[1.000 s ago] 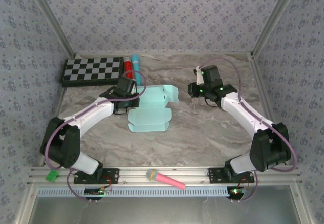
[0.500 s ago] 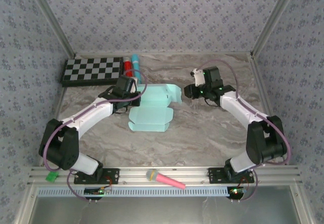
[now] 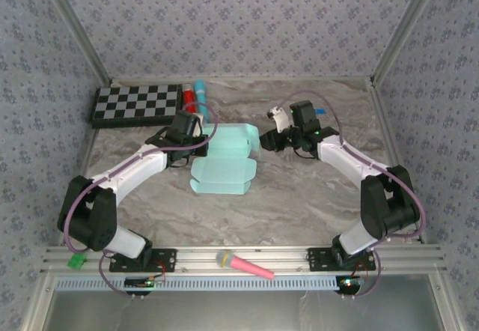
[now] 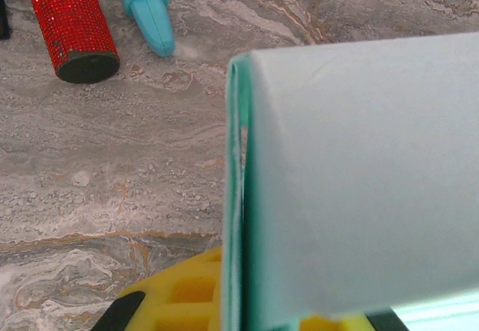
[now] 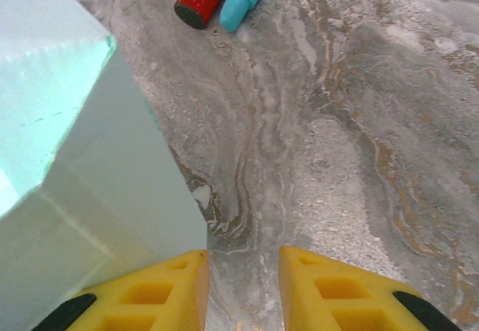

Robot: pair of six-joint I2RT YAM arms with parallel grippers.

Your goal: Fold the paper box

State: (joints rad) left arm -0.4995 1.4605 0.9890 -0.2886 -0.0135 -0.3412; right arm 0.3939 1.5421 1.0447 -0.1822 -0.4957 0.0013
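The paper box (image 3: 223, 165) is pale aqua card lying mid-table, its front panel flat and its back part (image 3: 236, 139) folded up. My left gripper (image 3: 196, 146) is shut on the box's left upright wall. In the left wrist view the card edge (image 4: 238, 196) runs down between the yellow fingers (image 4: 174, 295). My right gripper (image 3: 264, 142) sits at the box's right end, open. In the right wrist view bare table shows between the fingertips (image 5: 161, 290), the gripper (image 5: 243, 286) holds nothing, and the box's wall (image 5: 82, 174) lies just beside the left finger.
A checkerboard (image 3: 138, 104) lies at the back left. A red glitter cylinder (image 3: 191, 107) and a turquoise marker (image 3: 200, 91) sit beside it, close behind the box. A pink microphone (image 3: 244, 265) rests on the front rail. Open marble table spreads to the right and front.
My right gripper has moved left, up to the box's right end, and its fingers have opened a little. The left arm and the box have hardly moved.
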